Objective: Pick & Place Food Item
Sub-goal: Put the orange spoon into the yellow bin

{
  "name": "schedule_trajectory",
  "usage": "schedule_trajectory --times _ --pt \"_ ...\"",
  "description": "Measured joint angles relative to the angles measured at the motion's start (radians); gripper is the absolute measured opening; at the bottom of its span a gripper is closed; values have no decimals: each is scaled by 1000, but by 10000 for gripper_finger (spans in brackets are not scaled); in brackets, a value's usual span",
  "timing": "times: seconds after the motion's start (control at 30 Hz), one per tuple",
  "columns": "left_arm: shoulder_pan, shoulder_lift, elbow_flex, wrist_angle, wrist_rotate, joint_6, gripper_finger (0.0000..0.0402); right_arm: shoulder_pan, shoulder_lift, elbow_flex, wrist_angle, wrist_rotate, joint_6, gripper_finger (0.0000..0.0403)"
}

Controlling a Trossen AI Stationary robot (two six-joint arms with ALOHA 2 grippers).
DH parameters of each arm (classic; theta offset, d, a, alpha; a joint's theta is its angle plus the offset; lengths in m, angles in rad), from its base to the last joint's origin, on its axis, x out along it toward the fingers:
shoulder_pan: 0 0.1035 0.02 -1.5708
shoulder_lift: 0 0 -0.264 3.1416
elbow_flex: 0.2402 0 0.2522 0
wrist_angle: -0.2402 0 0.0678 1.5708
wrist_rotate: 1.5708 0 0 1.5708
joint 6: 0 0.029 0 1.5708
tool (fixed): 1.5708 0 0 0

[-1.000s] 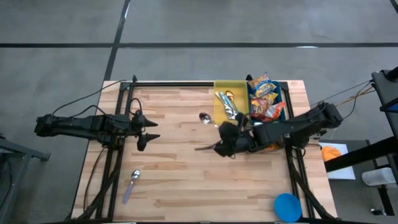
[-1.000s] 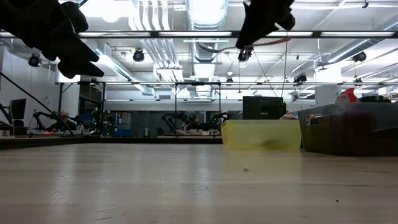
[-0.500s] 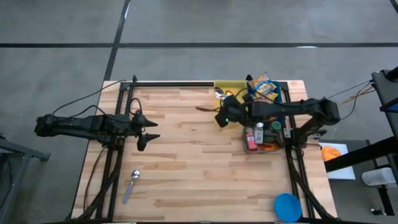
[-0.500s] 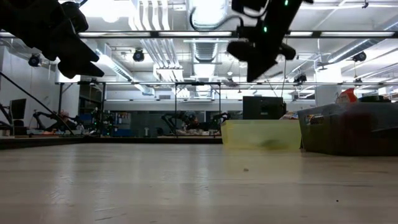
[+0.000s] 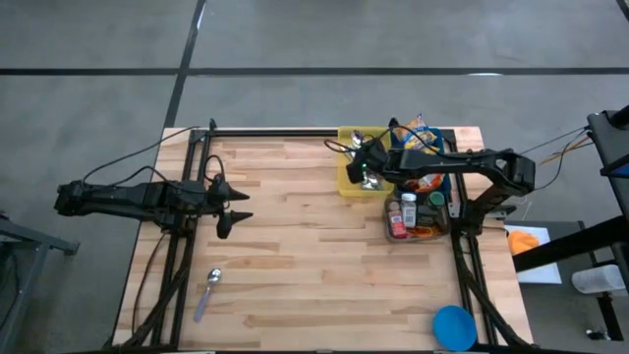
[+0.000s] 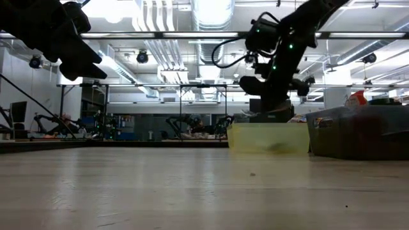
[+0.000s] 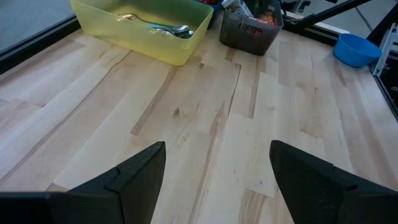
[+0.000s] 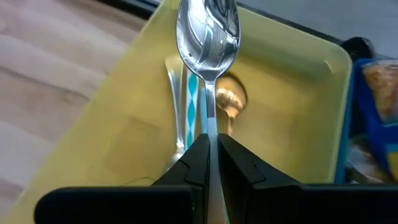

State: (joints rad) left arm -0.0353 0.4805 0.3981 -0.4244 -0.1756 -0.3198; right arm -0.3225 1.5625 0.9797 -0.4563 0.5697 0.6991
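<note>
A silver spoon (image 8: 208,37) is in my right gripper (image 8: 211,146), which is shut on it. The gripper hangs above the yellow bin (image 5: 344,184) at the table's far side (image 6: 268,102). Several other spoons (image 8: 186,106) lie on the bin's floor. Snack packs (image 5: 418,138) fill the dark bin beside it. My left gripper (image 7: 217,180) stays open above the table's left part (image 5: 239,205), with nothing between its fingers. My right gripper pinches the spoon's thin handle (image 8: 211,134) between its two fingers. The spoon runs on forward along the fingers, its bowl (image 8: 208,28) ahead of them with the hollow side toward the wrist camera. The fingers slant down toward the far left. The spoon is being lowered over the yellow bin.
A dark bin (image 5: 413,221) holding small bottles stands near the right edge. A spoon with a pale violet handle (image 5: 209,291) lies near the front left. A blue bowl (image 5: 454,326) sits at the front right corner. Bare wooden boards (image 5: 295,256) spread across the middle.
My right gripper has swung from the middle of the table toward the far edge and sunk until it hangs over the yellow bin, rolling as it went. It has stayed shut on the spoon, which has travelled with it.
</note>
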Motion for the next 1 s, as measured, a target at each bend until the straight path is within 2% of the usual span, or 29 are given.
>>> schedule_trajectory --times 0.63,0.8,1.0 --pt "0 0 0 0 0 0 290 -18 2 -221 337 5 88 20" --pt "0 0 0 0 0 0 290 -18 2 -226 343 3 88 20" --pt "0 0 0 0 0 0 290 -18 3 -244 341 -55 103 20"
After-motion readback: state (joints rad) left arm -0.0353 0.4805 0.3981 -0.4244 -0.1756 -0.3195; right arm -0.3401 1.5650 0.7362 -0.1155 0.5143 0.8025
